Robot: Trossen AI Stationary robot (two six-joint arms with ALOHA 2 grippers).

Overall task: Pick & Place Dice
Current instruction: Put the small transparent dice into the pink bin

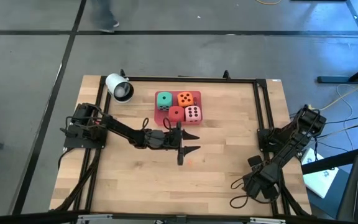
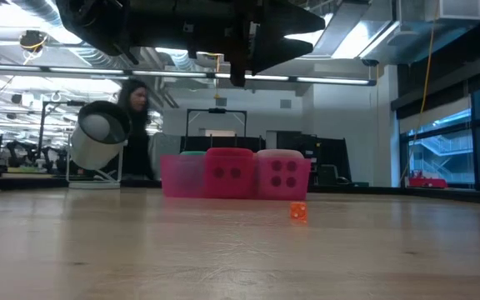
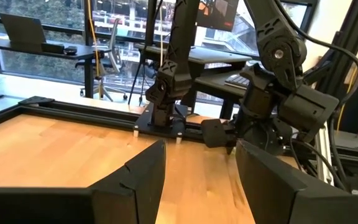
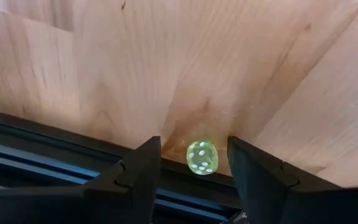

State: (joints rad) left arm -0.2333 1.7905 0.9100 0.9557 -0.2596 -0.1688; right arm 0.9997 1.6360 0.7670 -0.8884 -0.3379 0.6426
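- the four dice sit packed together on a pink tray (image 1: pixel 166 121): teal die (image 1: pixel 164 99) and orange die (image 1: pixel 185 98) on the far row, red die (image 1: pixel 176 114) and pink die (image 1: pixel 192 113) on the near row, their sides touching.
- the left gripper (image 1: pixel 186 142) hangs above the counter (image 1: pixel 222 174), just short of the tray's near edge; its fingers are parted about halfway and hold nothing. the pink die is the closest, off to the side of its tips.
- a tiny orange die (image 2: pixel 298 212) lies on the bare counter below and slightly to the side of this gripper; it is not one of the four.
- the right gripper (image 4: pixel 194 165) rests folded at the counter's right edge, well apart from the dice, fingers partly open and empty, with a small yellow-green die (image 4: pixel 201 157) on the wood between them.
- my reading: to lift a die cleanly, go for a near-row one, come straight down, and set the fingers on its two free sides, since the neighbours block the others.
- likely risk: the soft cubes drag each other, so lift slowly.
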